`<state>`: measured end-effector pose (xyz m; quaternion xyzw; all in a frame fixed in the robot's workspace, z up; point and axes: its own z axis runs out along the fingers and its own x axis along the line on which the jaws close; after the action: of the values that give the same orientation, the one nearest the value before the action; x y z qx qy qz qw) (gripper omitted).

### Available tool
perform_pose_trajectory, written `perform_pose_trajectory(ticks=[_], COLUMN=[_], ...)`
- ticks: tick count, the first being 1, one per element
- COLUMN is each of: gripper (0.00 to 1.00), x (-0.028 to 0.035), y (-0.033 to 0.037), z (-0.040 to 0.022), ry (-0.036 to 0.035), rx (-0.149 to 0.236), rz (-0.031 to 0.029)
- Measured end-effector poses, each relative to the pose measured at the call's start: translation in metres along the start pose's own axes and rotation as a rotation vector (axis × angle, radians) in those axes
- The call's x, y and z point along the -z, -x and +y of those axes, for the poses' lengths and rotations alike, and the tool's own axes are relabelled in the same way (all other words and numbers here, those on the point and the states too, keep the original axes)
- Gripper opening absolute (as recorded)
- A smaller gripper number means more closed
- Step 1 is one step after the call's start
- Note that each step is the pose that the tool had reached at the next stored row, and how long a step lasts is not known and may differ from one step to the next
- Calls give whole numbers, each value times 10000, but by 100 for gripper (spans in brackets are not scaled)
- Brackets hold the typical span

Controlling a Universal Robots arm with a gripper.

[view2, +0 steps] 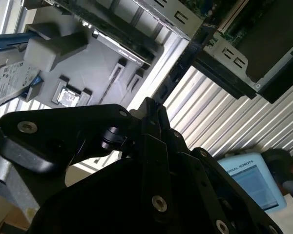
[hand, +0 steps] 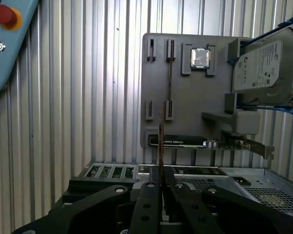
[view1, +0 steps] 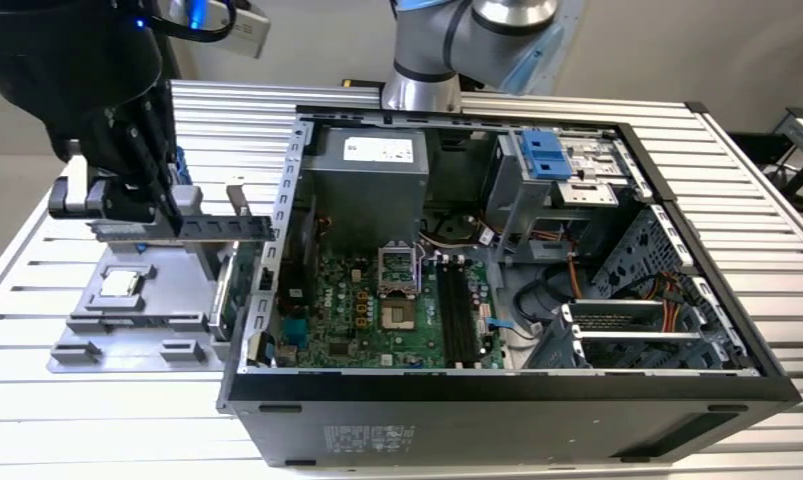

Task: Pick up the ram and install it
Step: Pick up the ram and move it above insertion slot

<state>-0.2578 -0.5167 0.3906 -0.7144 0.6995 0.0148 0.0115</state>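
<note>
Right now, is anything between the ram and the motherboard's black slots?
Yes: the open computer case's grey metal side wall stands between the thin circuit-board ram stick in the fingers and the long black slots.

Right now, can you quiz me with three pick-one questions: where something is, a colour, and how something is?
1. Where is the ram? A on the floor; B in the jaws, over the grey tray; C in a drawer.
2. What colour is the round button? A red; B green; C white.
3. How is the computer case? A shut; B upside down; C open.

Answers: B, the jaws pinch the thin stick with the tray behind it; A, the button is bright red; C, the case's side is off and its insides show.
</note>
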Motion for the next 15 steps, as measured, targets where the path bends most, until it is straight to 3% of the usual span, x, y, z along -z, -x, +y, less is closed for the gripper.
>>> perform_pose_trajectory(ticks=[15], gripper=[0], x=[1], y=[-6], z=[-271], ry=[0], rx=[0], rz=[0])
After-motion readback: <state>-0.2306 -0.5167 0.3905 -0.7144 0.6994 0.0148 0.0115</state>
